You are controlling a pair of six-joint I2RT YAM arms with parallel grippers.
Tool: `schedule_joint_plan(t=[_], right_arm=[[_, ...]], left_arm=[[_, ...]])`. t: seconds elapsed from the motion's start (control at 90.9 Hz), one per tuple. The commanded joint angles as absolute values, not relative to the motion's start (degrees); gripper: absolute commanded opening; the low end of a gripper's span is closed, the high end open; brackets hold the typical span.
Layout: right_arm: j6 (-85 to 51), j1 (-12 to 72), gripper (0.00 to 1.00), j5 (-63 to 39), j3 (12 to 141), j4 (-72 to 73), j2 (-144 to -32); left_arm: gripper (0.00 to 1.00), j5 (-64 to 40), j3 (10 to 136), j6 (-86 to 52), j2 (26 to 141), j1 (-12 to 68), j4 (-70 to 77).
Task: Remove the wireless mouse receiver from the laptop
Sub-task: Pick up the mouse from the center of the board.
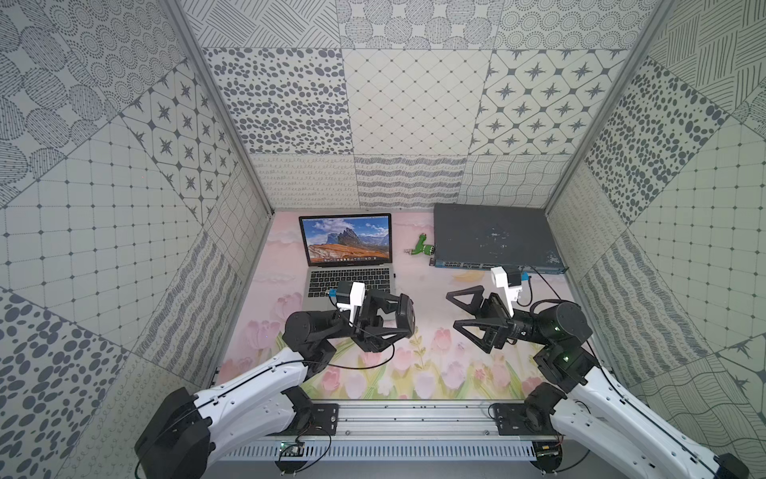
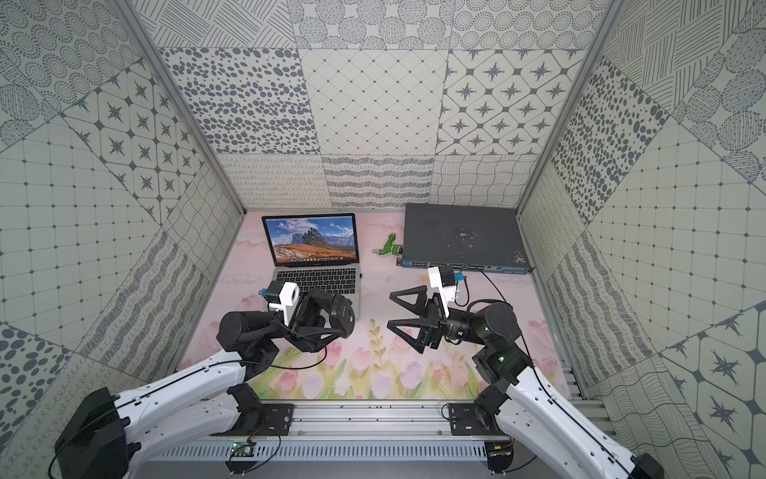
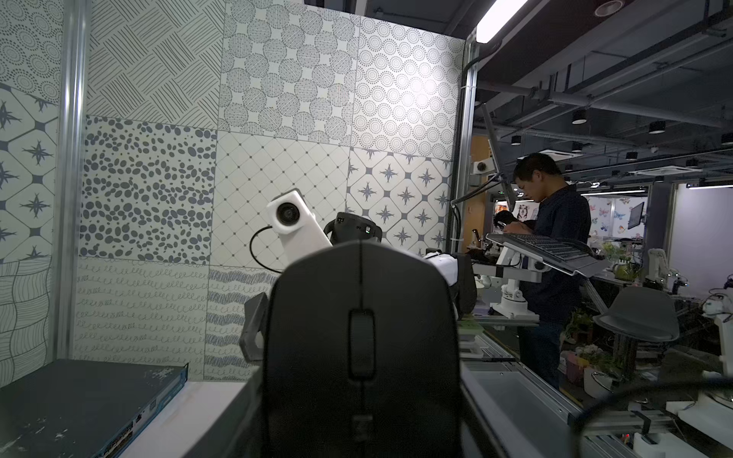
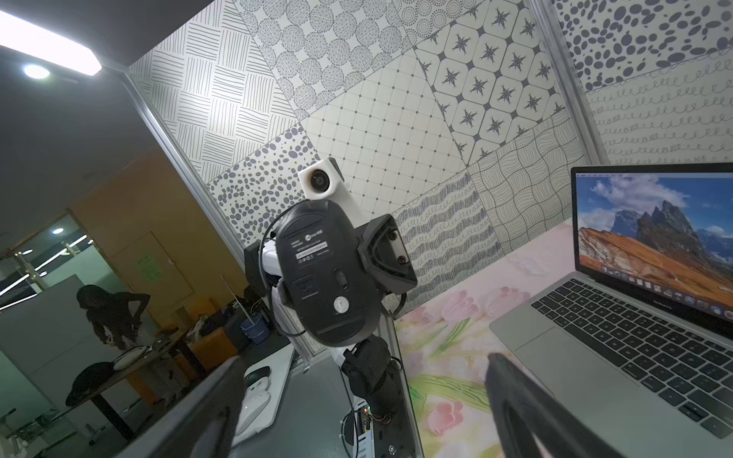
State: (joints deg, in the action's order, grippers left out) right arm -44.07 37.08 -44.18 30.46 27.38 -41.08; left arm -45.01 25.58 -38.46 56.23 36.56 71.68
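In both top views the laptop (image 1: 350, 278) (image 2: 317, 278) stands open just left of centre on the flowered counter (image 1: 414, 373) (image 2: 373, 373), its screen showing mountains. The receiver (image 1: 394, 274) (image 2: 360, 275) is a tiny black nub against the laptop's right edge, level with the upper key rows; it is too small to tell more. The left arm (image 1: 257, 381) (image 2: 182, 381) comes in from the lower left of the frame. The left jaws hang over the laptop's lower right corner, set partway and clamped on the sides of a black mouse (image 1: 405, 317) (image 2: 345, 315). In the right wrist view the mouse (image 4: 325, 277) is up off the counter with its labelled underside facing the camera, one jaw pressed to each side, and the laptop (image 4: 634, 317) lies beside it. The lower middle of the left wrist view is filled by the mouse (image 3: 361, 349), top side showing, wheel in the middle. The right arm (image 1: 613, 398) (image 2: 551, 406) enters from the lower right. The right jaws stand wide apart with nothing between them, right of centre, pointing at the mouse but apart from it. A dark grey switch (image 1: 493, 236) (image 2: 460, 232) lies at the counter's upper right, and a green plug (image 1: 423, 248) (image 2: 391, 248) sits between it and the laptop, just beside the switch.
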Motion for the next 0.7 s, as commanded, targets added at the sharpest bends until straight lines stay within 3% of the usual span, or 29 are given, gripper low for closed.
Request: schedule_joint_plan(t=[0.0, 0.253, 0.451, 0.693], right_arm=[[-56.11, 39.14, 0.97, -44.58, 30.3, 38.75, -47.69], [-67.66, 50.45, 0.97, -40.47, 31.51, 61.12, -62.91], [-74.82, 52.21, 0.97, -38.21, 31.34, 77.41, -69.33], [-77.35, 52.66, 0.97, -35.33, 31.4, 80.03, -70.66]], left_arm=[[0.45, -47.03, 26.49, -36.08, 55.37, 36.9, 76.82], [0.45, -47.53, 29.61, -35.28, 57.33, 37.61, 76.83], [0.44, -46.82, 28.98, -34.27, 56.45, 37.71, 76.86], [0.44, -46.79, 28.8, -33.96, 56.87, 37.88, 76.93]])
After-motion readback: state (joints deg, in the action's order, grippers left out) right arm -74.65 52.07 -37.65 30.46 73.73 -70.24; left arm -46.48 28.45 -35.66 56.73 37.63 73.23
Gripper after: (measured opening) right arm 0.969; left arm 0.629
